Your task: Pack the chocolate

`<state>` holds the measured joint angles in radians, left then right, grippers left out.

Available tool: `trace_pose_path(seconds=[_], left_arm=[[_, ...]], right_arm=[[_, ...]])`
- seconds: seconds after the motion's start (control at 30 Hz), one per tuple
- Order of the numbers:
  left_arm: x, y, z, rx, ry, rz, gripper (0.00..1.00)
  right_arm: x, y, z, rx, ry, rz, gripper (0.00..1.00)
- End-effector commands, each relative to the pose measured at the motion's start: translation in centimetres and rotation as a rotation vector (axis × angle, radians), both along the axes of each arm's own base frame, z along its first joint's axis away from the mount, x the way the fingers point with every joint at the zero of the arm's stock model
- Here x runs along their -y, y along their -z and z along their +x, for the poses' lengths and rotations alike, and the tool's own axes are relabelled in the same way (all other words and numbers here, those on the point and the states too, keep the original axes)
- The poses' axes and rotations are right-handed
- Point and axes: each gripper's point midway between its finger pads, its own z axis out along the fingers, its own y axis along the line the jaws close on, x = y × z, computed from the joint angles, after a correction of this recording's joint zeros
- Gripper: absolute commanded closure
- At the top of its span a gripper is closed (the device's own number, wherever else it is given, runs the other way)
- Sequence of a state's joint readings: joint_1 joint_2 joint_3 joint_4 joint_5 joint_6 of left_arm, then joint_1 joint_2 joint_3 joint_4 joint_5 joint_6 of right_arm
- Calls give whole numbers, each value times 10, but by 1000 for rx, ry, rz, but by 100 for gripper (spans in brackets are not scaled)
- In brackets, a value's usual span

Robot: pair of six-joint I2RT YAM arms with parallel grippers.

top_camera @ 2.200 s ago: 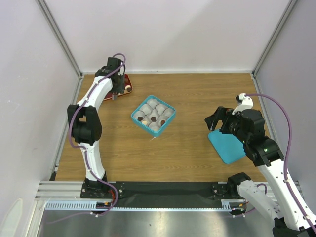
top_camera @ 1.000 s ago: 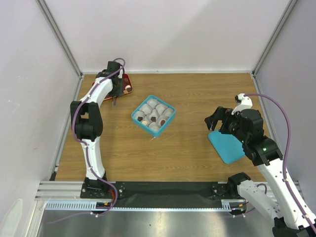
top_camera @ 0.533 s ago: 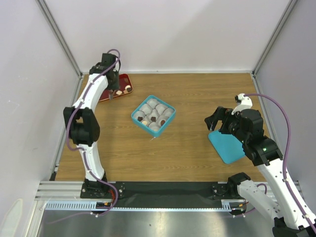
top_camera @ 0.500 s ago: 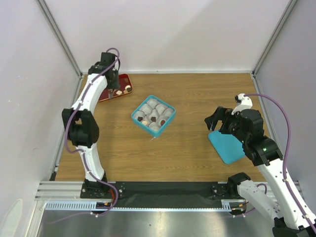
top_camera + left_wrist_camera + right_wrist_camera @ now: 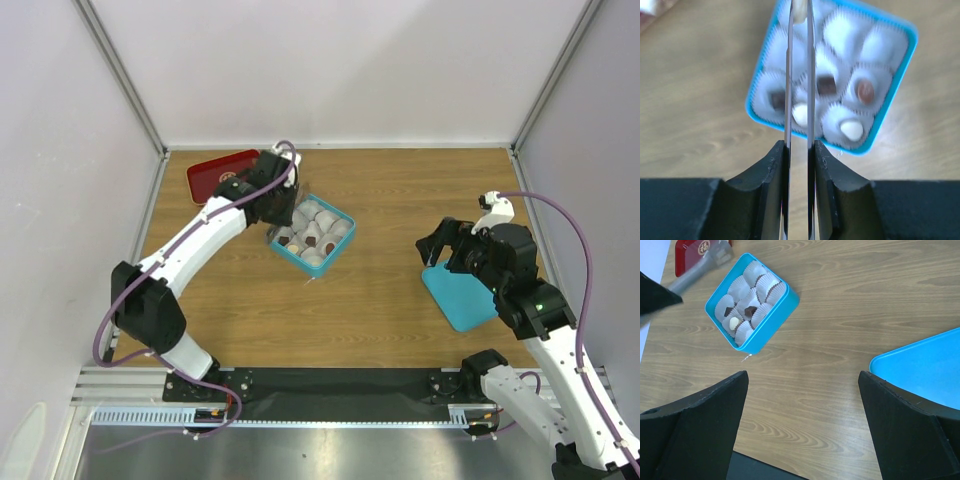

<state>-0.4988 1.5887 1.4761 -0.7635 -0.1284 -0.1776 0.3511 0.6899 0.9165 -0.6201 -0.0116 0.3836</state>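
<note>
Teal box (image 5: 312, 236) sits on the wooden table (image 5: 400, 180), its white paper cups (image 5: 842, 27) packed in rows. My left gripper (image 5: 799, 6) hangs over the box's far left corner. Its fingers (image 5: 788, 75) are drawn close together and pinch a tan chocolate (image 5: 799, 11) at their tips, above one of the corner cups. Five more chocolates (image 5: 865, 90) lie in cups nearer my wrist: two dark squares, one round brown piece and two pale ones. Beyond my left arm the red tray (image 5: 215, 172) lies at the table's far left corner. My right gripper (image 5: 802, 377) is spread wide with nothing between its fingers. It hovers above bare wood, just beside the teal lid (image 5: 920, 365) and well apart from the box
</note>
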Motion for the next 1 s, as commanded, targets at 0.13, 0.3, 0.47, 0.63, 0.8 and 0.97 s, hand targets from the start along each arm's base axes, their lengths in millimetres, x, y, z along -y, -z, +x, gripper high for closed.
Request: trace_pose_path(seconds=[0.13,0.3,0.47,0.63,0.8,0.97], left_arm=[[3,23,-4,-9,-66,-29,70],[-4,36,-7,-25,-86,15,69],[-4,50,-12,-61,-72,29,66],[-5,56,-16,-76,-74,41,64],[-7,63,-17,-90,-77,60,61],[-5,58,-14,-75,-69,58,56]], right_arm=[[4,-21,-1,56,8,6,1],[3,-18,-1,47,8,3,1],[3,-17,1,50,9,5,1],[3,-17,1,51,11,7,1],[2,-19,1,54,9,11,1],[3,-19,0,53,10,9,1]])
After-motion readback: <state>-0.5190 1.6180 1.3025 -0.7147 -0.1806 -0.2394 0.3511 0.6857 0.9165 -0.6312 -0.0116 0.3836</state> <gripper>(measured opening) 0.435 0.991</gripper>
